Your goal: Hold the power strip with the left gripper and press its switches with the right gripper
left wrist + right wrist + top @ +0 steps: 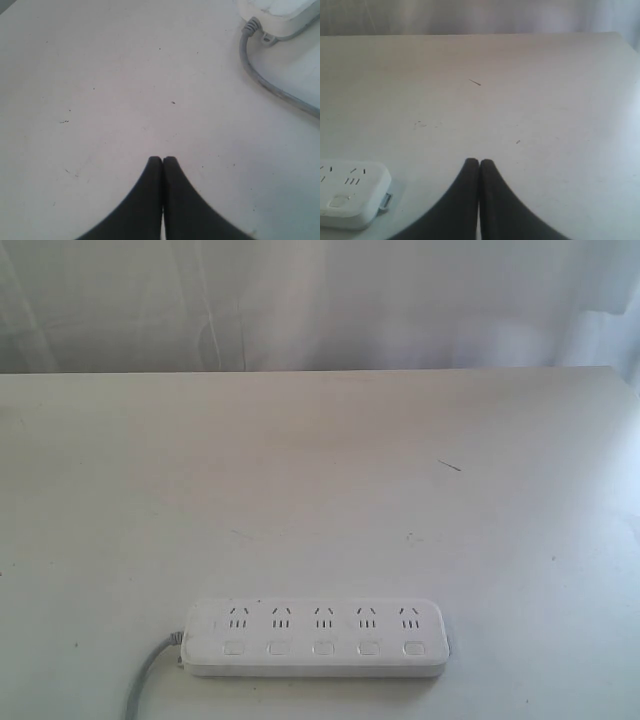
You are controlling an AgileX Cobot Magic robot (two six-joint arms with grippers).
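Note:
The white power strip (317, 637) lies flat near the table's front edge, its grey cord (148, 680) running off at the left end. Five small white switches (322, 647) sit in a row under the outlets. Neither arm shows in the exterior view. In the left wrist view my left gripper (162, 159) is shut and empty over bare table, apart from the strip's cord end (272, 15) and the cord (265, 82). In the right wrist view my right gripper (479, 162) is shut and empty, beside the strip's other end (351, 192), not touching it.
The white table (320, 490) carries a small dark fleck (450, 465) right of centre. A pale curtain (320, 300) hangs behind the far edge. The table's right edge (625, 380) shows at the far right.

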